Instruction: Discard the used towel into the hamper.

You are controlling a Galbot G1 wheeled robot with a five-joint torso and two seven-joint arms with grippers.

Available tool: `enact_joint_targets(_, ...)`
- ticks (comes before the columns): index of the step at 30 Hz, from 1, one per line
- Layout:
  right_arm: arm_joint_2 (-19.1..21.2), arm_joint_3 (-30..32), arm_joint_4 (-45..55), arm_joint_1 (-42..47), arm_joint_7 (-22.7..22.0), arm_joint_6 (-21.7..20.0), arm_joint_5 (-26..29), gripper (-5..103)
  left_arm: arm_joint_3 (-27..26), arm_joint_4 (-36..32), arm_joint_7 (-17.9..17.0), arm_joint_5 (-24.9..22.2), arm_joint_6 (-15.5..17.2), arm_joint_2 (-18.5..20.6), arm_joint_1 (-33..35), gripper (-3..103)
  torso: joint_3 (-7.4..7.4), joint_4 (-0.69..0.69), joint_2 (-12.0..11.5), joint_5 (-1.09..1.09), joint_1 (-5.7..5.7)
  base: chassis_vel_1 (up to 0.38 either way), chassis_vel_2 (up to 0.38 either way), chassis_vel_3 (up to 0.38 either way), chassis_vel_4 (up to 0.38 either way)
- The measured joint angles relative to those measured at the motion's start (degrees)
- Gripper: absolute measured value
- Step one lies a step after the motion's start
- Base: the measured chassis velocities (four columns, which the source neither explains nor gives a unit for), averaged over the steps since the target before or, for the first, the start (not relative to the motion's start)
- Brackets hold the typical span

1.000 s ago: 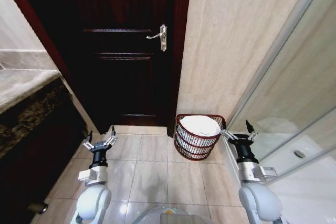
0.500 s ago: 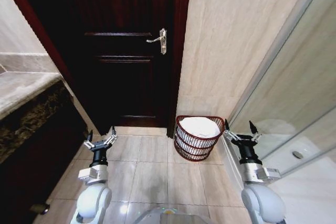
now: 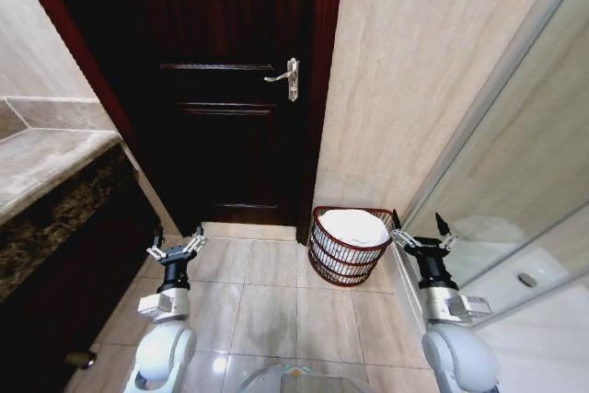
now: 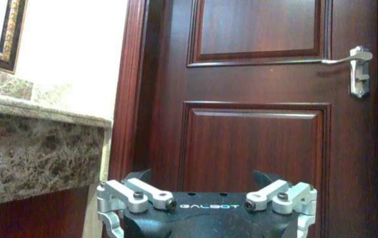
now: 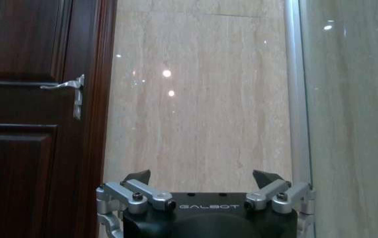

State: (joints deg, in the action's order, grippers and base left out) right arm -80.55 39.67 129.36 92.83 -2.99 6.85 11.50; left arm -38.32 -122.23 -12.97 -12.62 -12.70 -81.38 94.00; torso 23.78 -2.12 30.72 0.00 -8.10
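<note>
The hamper, a dark red-brown woven basket, stands on the tiled floor against the beige wall, just right of the door. A white towel lies bunched inside it, filling its mouth. My left gripper is held low over the floor to the left of the hamper, open and holding nothing. My right gripper hangs just right of the hamper's rim, also open and holding nothing. In each wrist view the gripper's own fingers stand spread apart: left gripper, right gripper.
A dark wooden door with a silver lever handle is shut ahead. A marble counter over a dark cabinet runs along the left. A glass shower screen bounds the right. Beige floor tiles lie between the arms.
The whole head view has shifted: door handle and hamper sit slightly lower and to the right, so the camera moved. Both grippers stay open and hold their poses.
</note>
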Motion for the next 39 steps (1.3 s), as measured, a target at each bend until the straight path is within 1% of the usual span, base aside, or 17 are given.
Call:
enact_joint_targets(11,-0.62,-0.41,1.01,0.55,0.00,0.15,-0.26,100,0.41,-1.06,-0.10,1.12,1.78,-0.12,-0.29,100,1.30,0.00,2.39,0.00,-1.06,0.000,0.000,0.000,0.000)
enact_joint_targets(13,-0.79,-0.33,1.26,0.90,-0.03,0.38,-0.26,100,0.69,-1.39,-0.43,1.36,2.20,-0.14,-0.31,100,1.82,0.00,3.18,0.00,-1.34,0.000,0.000,0.000,0.000)
enact_joint_targets(14,-0.79,-0.33,1.26,0.90,-0.03,0.38,-0.26,100,0.69,-1.39,-0.43,1.36,2.20,-0.14,-0.31,100,1.82,0.00,3.18,0.00,-1.34,0.000,0.000,0.000,0.000)
enact_joint_targets(16,-1.01,-0.21,1.47,1.47,-0.05,0.60,-0.22,100,0.99,-1.62,-0.85,1.51,2.40,-0.35,-0.41,100,2.31,0.01,3.94,0.00,-1.61,0.000,0.000,0.000,0.000)
enact_joint_targets(25,-1.81,0.10,1.99,2.29,0.21,0.82,-0.31,100,2.03,-2.07,-0.88,2.24,2.46,-0.57,-0.79,100,3.12,0.00,5.32,0.00,-2.18,0.000,0.000,0.000,0.000)
enact_joint_targets(27,-2.21,-0.21,2.26,2.71,0.62,0.68,-0.76,100,2.15,-2.22,-0.83,2.31,2.69,-0.55,-0.88,100,3.53,0.01,6.03,0.00,-2.47,0.000,0.000,0.000,0.000)
enact_joint_targets(32,-2.72,-1.03,2.17,2.75,0.84,0.57,-1.83,100,2.23,-2.22,-0.65,2.44,2.70,-0.58,-0.71,100,4.03,0.01,6.89,0.00,-2.82,0.000,0.000,0.000,0.000)
enact_joint_targets(35,-3.23,-1.35,2.23,2.75,0.86,-1.74,-1.23,100,2.49,-2.36,-0.59,2.44,3.17,-0.39,-0.27,100,4.60,0.00,7.92,0.00,-3.28,0.000,0.000,0.000,0.000)
enact_joint_targets(37,-3.26,-1.35,2.27,2.79,0.86,-2.01,-1.10,100,2.51,-2.39,-0.58,2.44,3.26,-0.38,-0.24,100,4.66,0.00,8.04,0.00,-3.33,0.000,0.000,0.000,0.000)
enact_joint_targets(39,-3.53,-1.34,2.31,3.22,1.07,-3.02,-0.50,100,2.58,-2.66,-0.59,2.80,4.96,-0.34,0.16,100,5.07,0.01,8.78,0.00,-3.65,0.000,0.000,0.000,0.000)
